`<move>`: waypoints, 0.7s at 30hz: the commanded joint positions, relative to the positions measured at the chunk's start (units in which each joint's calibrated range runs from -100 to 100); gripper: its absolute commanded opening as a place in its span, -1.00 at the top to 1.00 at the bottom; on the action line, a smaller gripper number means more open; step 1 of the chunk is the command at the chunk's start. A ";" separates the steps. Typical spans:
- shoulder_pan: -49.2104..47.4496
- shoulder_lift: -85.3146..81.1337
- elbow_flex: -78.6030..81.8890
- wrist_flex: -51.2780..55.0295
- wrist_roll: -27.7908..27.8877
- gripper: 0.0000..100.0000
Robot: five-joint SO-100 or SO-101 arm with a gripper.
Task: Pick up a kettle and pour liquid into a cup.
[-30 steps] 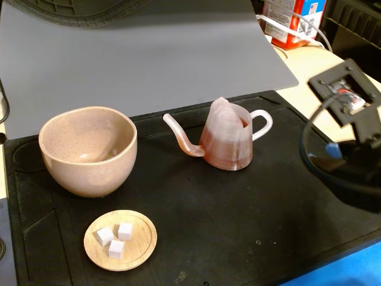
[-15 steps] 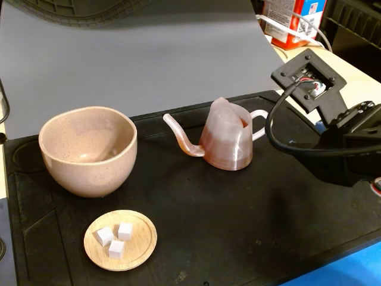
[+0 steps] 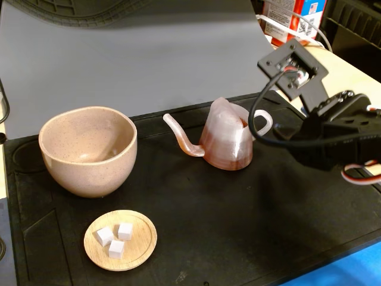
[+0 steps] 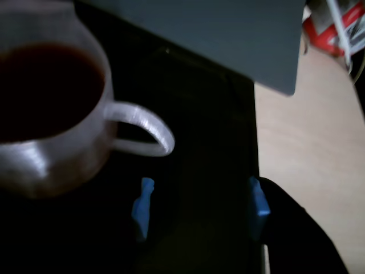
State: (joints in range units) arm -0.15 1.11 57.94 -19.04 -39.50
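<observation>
Up at about eleven o'clock from my gripper (image 4: 199, 205) in the wrist view sits the small translucent pale-pink plastic kettle (image 4: 51, 108), upright on the black mat (image 3: 238, 226), dark liquid (image 4: 45, 91) inside. Its white loop handle (image 4: 145, 128) juts toward me, just beyond my left blue fingertip (image 4: 142, 205). My jaws stand part open, holding nothing. The speckled beige ceramic cup (image 3: 88, 149) lies well off at nine o'clock from the kettle in the fixed view.

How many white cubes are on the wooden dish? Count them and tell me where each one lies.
3, all on the round wooden dish in the fixed view: one at the left, one toward the upper right, one nearest the camera. None appears hidden.
</observation>
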 commanded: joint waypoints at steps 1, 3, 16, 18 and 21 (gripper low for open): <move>-0.95 2.56 -5.30 -1.07 2.89 0.58; -1.18 4.95 -7.94 -1.07 3.15 0.58; -0.88 7.42 -11.93 -1.07 2.79 0.57; -0.80 7.42 -12.29 -1.07 2.79 0.57; -0.88 9.64 -15.29 -1.07 2.79 0.57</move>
State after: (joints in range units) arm -1.28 9.59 46.54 -19.39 -36.51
